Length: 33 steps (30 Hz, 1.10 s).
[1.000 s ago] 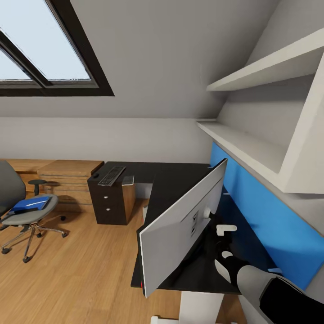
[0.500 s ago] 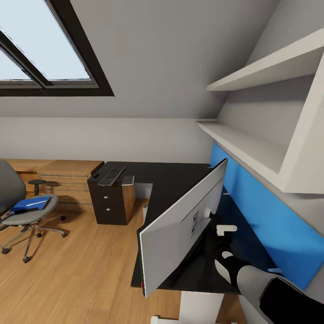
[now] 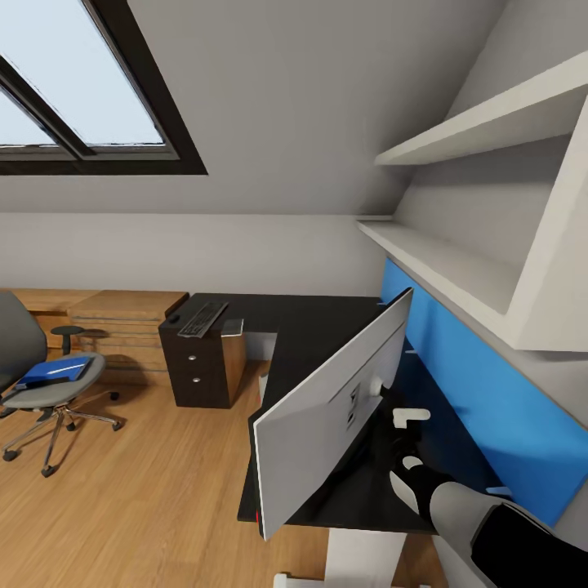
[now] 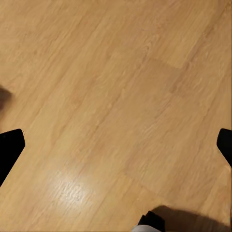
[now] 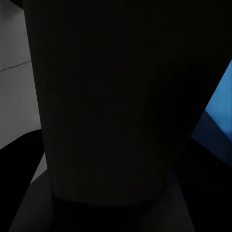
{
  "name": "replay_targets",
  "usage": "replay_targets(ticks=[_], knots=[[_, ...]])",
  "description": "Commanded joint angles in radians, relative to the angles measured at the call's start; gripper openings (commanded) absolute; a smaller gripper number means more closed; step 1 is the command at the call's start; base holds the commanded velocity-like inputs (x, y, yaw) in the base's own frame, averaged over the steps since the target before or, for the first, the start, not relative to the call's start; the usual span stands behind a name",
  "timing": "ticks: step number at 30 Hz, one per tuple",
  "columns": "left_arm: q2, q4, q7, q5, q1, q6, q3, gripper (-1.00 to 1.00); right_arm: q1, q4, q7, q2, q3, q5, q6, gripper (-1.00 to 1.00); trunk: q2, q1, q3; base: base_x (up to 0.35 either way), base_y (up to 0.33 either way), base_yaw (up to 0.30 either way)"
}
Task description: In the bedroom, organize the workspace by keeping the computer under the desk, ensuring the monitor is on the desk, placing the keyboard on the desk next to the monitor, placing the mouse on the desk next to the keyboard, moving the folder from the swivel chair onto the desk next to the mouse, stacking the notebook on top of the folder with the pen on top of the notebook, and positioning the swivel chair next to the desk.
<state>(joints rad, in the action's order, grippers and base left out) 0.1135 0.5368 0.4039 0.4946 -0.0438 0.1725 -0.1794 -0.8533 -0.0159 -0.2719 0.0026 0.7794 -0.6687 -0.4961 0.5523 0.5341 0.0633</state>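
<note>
No change across the last second. Monitor (image 3: 335, 408) on desk (image 3: 314, 322), back to camera, right gripper (image 3: 404, 437) at its stand, grip indeterminate. Left fingers (image 4: 9, 147) spread over floor (image 4: 116, 96). Folder (image 3: 55, 370) on chair (image 3: 41, 384); placement apparently stalled.

1. Right gripper (image 3: 398, 445): sits behind the monitor (image 3: 331, 408), against its stand; jaw spacing lost in dark.
2. Right wrist view: dark blurred mass between the jaws, unidentifiable.
3. Left gripper (image 4: 116, 145): fingertips (image 4: 9, 145) cut by both frame edges.
4. Swivel chair (image 3: 33, 384): back cropped at the edge.
5. Small things beside the keyboard (image 3: 202, 318): too small to name.
</note>
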Motion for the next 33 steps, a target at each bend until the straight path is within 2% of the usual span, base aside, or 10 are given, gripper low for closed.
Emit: replay_targets(ticks=[1,6,9,14,16,17,18,21,24,33], knots=[[0.010,0.022,0.004,0.020,-0.001,-0.019,0.011,1.00,-0.001,-0.001,-0.006,0.000,0.017,0.002,-0.001,-1.00,0.002,0.000,0.002,0.000,0.000,0.000],[0.070,0.313,-0.011,0.160,-0.001,-0.381,0.154,1.00,-0.001,-0.001,-0.006,0.000,0.016,0.002,-0.001,-1.00,0.002,0.000,0.002,0.000,0.000,0.000],[0.094,0.485,-0.011,0.196,-0.001,-0.484,0.197,1.00,-0.001,-0.002,-0.006,0.000,0.016,0.003,-0.001,-1.00,0.002,0.000,0.002,0.000,0.000,0.000],[0.099,0.785,0.008,0.227,-0.001,-0.637,0.219,1.00,-0.001,-0.001,-0.006,-0.001,0.015,0.002,-0.001,-1.00,0.002,0.000,0.002,0.000,0.000,0.000],[0.098,0.856,0.019,0.245,-0.001,-0.699,0.221,1.00,-0.001,-0.001,-0.006,-0.002,0.015,0.002,-0.001,-1.00,0.002,0.000,0.002,0.000,0.000,0.000],[0.093,0.887,0.024,0.267,-0.001,-0.731,0.222,1.00,-0.001,-0.001,-0.006,-0.002,0.015,0.002,-0.001,-1.00,0.002,0.000,0.002,0.000,0.000,0.000],[0.083,0.921,0.028,0.317,-0.001,-0.765,0.222,1.00,-0.001,-0.001,-0.006,-0.002,0.015,0.001,0.000,-1.00,0.002,0.000,0.002,0.000,0.000,0.000],[0.075,0.932,0.029,0.375,-0.001,-0.780,0.218,1.00,-0.001,-0.001,-0.006,-0.002,0.015,0.001,0.000,-1.00,0.002,0.000,0.002,0.000,0.000,0.000],[0.075,0.920,0.029,0.396,-0.001,-0.790,0.183,1.00,-0.001,0.000,-0.006,-0.013,0.015,0.001,-0.001,-1.00,0.002,0.000,0.002,0.000,0.000,0.000],[0.072,0.918,0.030,0.396,-0.001,-0.788,0.181,1.00,-0.001,0.001,-0.009,-0.020,0.015,-0.001,0.002,-1.00,0.002,0.000,0.002,0.132,0.000,0.000]])
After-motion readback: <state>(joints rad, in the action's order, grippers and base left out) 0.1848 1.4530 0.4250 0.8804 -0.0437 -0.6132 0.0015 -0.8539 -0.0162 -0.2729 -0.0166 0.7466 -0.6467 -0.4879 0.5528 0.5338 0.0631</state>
